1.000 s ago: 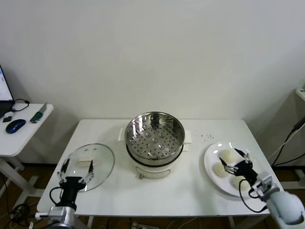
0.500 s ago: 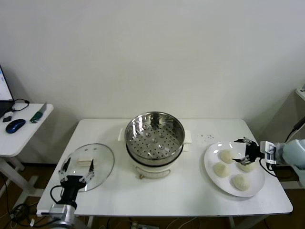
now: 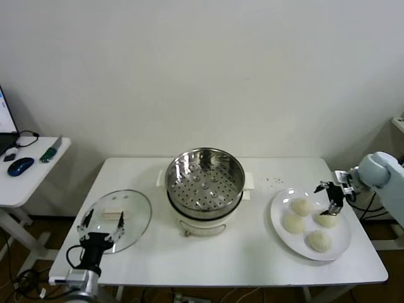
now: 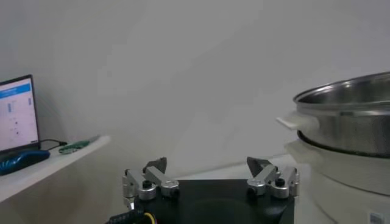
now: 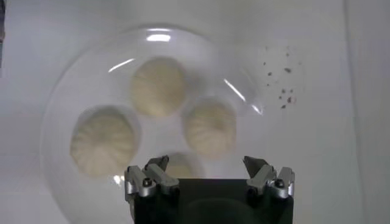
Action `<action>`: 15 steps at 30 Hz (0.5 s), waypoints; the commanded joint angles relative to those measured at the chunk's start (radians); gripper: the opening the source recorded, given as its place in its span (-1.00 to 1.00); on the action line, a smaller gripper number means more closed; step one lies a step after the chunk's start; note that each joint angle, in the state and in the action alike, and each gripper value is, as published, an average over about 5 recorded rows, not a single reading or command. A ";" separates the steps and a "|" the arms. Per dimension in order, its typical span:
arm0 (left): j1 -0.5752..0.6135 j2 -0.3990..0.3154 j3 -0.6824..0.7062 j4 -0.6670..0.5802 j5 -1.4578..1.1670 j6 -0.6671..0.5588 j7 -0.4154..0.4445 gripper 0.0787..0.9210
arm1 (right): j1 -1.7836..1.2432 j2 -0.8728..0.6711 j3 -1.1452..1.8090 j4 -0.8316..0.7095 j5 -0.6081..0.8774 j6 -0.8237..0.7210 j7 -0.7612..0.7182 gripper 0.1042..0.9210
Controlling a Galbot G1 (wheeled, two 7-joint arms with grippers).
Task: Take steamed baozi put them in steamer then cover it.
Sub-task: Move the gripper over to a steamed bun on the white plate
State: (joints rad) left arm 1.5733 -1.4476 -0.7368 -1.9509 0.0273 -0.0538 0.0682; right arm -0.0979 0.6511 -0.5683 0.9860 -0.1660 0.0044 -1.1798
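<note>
- Since the earlier frames our right gripper (image 3: 329,199) has swung from the near edge of the plate (image 3: 278,213) round to its far right side, and it now hangs above the steamed baozi (image 3: 327,219), jaws spread wide and empty; nothing else has shifted.
- Our left gripper (image 3: 101,231) waits, also wide open and empty, at the near rim of the cover (image 3: 134,211), which lies flat on the table (image 3: 252,252) just ahead of it.
- In the right wrist view the four buns (image 5: 157,86) sit directly below the right gripper (image 5: 208,176), one partly hidden under it; they are close-packed, so we judge a descending finger could dent or shove a neighbour.
- The dough looks soft: a hard squeeze may crush it, a light one may drop it on the way over.
- The steamer (image 3: 204,178) stands well to the left of the right gripper, empty; its raised rim could catch a low carry.
</note>
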 commanded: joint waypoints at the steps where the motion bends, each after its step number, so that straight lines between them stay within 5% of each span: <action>1: -0.003 0.003 0.000 0.005 0.000 -0.001 0.008 0.77 | 0.141 0.136 -0.175 -0.176 -0.030 0.014 -0.039 0.76; 15: -0.014 0.014 -0.007 0.031 -0.001 -0.005 0.006 0.77 | 0.115 0.261 -0.152 -0.299 -0.083 0.045 -0.026 0.76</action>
State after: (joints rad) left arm 1.5595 -1.4340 -0.7443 -1.9241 0.0265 -0.0577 0.0714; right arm -0.0114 0.8383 -0.6843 0.7733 -0.2262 0.0403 -1.1971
